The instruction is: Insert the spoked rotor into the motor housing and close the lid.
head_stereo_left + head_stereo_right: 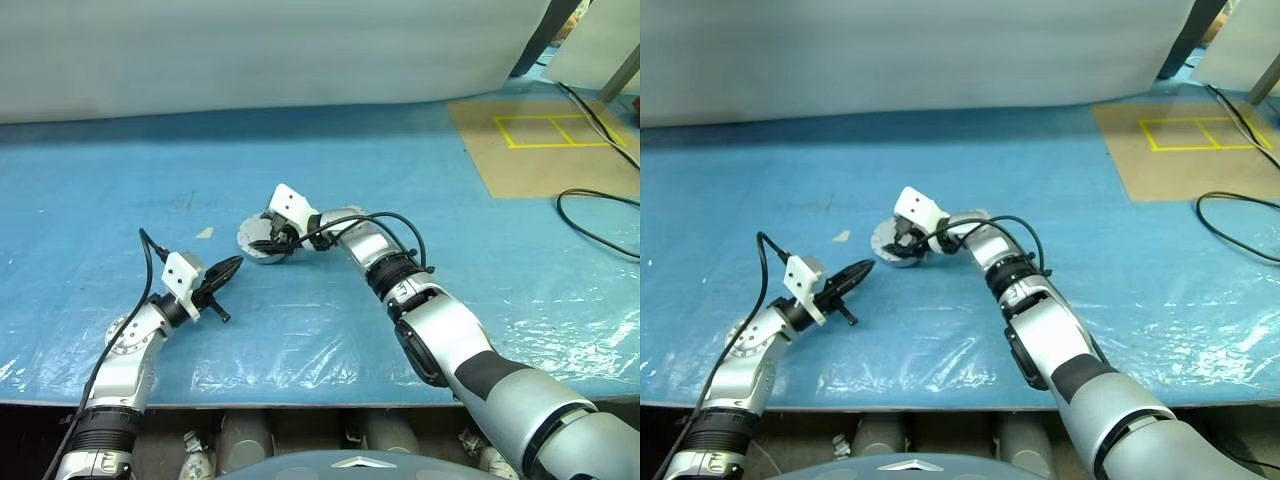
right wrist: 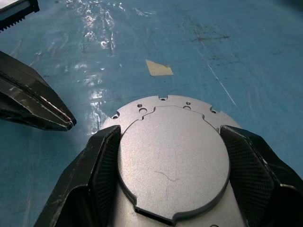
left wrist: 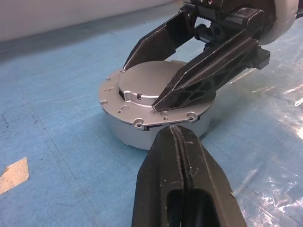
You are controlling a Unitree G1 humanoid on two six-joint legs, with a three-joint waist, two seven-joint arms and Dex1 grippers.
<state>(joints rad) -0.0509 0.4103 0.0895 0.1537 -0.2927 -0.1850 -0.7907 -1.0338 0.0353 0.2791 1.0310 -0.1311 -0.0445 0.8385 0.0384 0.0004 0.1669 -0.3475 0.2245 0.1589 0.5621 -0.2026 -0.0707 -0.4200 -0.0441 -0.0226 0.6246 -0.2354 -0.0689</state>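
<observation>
The lid (image 2: 173, 161) lies smooth light-grey face up on the round silver-grey motor housing (image 3: 128, 135), held in the air above the middle of the blue sheet. My right gripper (image 2: 170, 137) reaches over it from the right. Its two black fingers (image 3: 208, 75) sit against opposite sides of the lid's raised round centre, shut on it. My left gripper (image 1: 232, 265) hovers a little in front and to the left of the housing, fingers pressed together and empty, tips pointing at the housing wall. The spoked rotor is hidden.
A small scrap of tan tape (image 1: 204, 233) sticks to the sheet left of the housing. A brown board with yellow lines (image 1: 545, 140) and a black cable (image 1: 590, 225) lie far right. A white sheet hangs behind, and the table edge runs along the front.
</observation>
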